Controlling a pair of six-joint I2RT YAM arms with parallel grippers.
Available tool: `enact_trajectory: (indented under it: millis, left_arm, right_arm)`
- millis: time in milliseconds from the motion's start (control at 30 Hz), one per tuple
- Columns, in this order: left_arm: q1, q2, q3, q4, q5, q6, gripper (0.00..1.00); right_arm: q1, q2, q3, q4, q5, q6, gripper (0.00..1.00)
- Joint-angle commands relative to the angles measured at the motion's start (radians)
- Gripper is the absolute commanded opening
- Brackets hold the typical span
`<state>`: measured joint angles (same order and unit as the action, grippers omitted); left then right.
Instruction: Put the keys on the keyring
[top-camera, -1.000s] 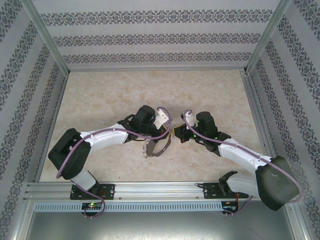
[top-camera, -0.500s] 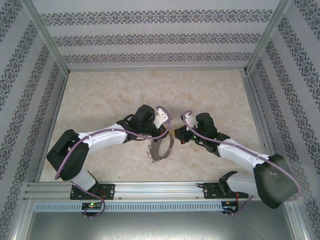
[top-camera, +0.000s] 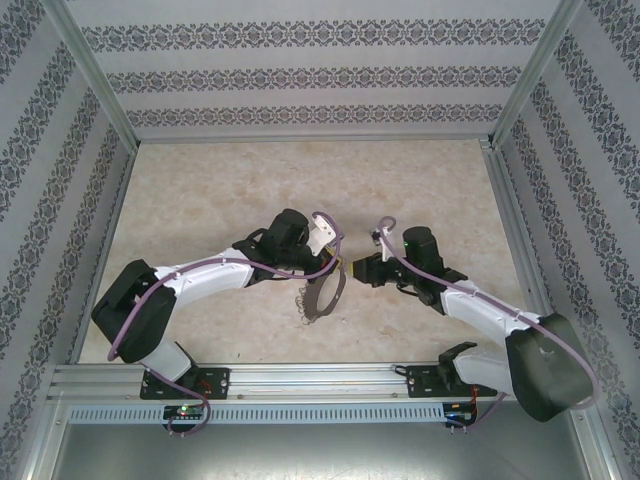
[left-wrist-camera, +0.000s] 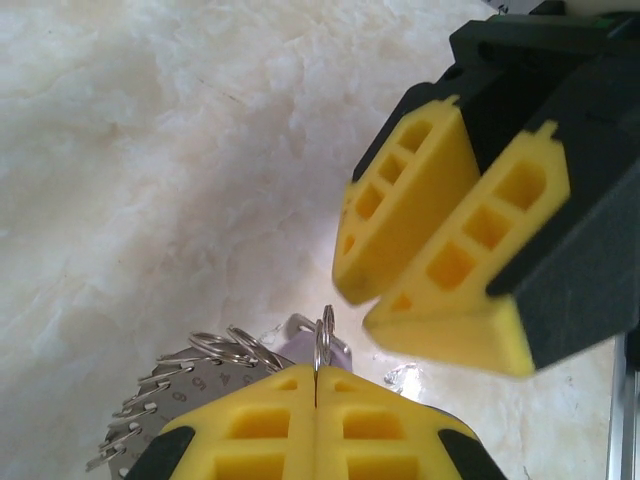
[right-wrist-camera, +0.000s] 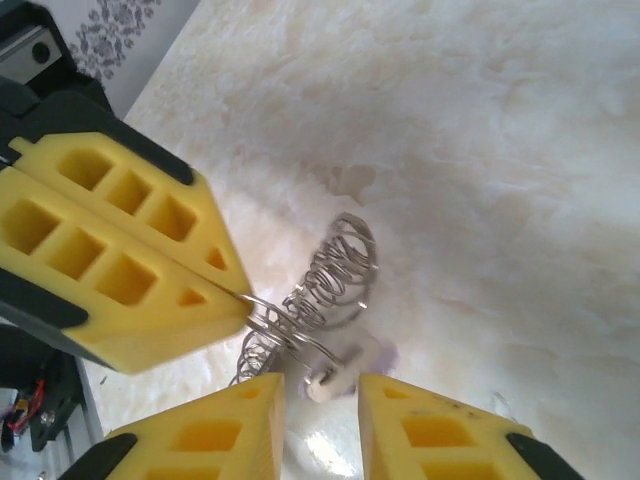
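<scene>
Marbled worktop (top-camera: 220, 190) | left jaws pinch thin grey wire keyring (right-wrist-camera: 330, 272), hoop slanting | right jaws slightly parted | pale-headed key (right-wrist-camera: 338, 372) alongside

A pale, marbled beige table (top-camera: 230, 190) lies inside walls (top-camera: 300, 75) papered white with grey floral bands on three sides. Slanting aluminium posts (top-camera: 95, 75) stand at the far corners. An aluminium rail (top-camera: 320, 378) and a slotted strip (top-camera: 300, 412) run along the near edge.
</scene>
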<state>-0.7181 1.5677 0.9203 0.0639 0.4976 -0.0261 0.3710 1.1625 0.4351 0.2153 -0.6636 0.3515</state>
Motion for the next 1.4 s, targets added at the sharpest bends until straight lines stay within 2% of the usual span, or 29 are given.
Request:
enact_trajectory:
  millis: [0, 167, 500, 1033, 1267, 1367]
  left_arm:
    - [0.003, -0.038, -0.001, 0.063, 0.020, 0.002, 0.00]
    - [0.003, -0.038, 0.007, 0.044, 0.040, 0.019, 0.00]
    - [0.015, -0.041, 0.028, 0.015, 0.096, 0.051, 0.00]
    - [0.043, -0.037, 0.039, 0.018, 0.162, 0.049, 0.00]
    - [0.046, -0.036, 0.038, 0.017, 0.162, 0.048, 0.00]
    - [0.047, -0.036, 0.038, 0.020, 0.164, 0.046, 0.00]
  right_arm:
    - [-0.056, -0.067, -0.018, 0.043, -0.082, 0.040, 0.27]
    - [-0.091, -0.063, -0.003, 0.095, -0.161, 0.046, 0.27]
    - [-0.085, 0.070, 0.006, 0.313, -0.271, 0.091, 0.27]
    - [-0.053, 0.206, 0.033, 0.415, -0.348, 0.114, 0.26]
    - [-0.046, 0.226, 0.041, 0.423, -0.355, 0.120, 0.14]
    - [-0.044, 0.228, 0.040, 0.423, -0.368, 0.122, 0.12]
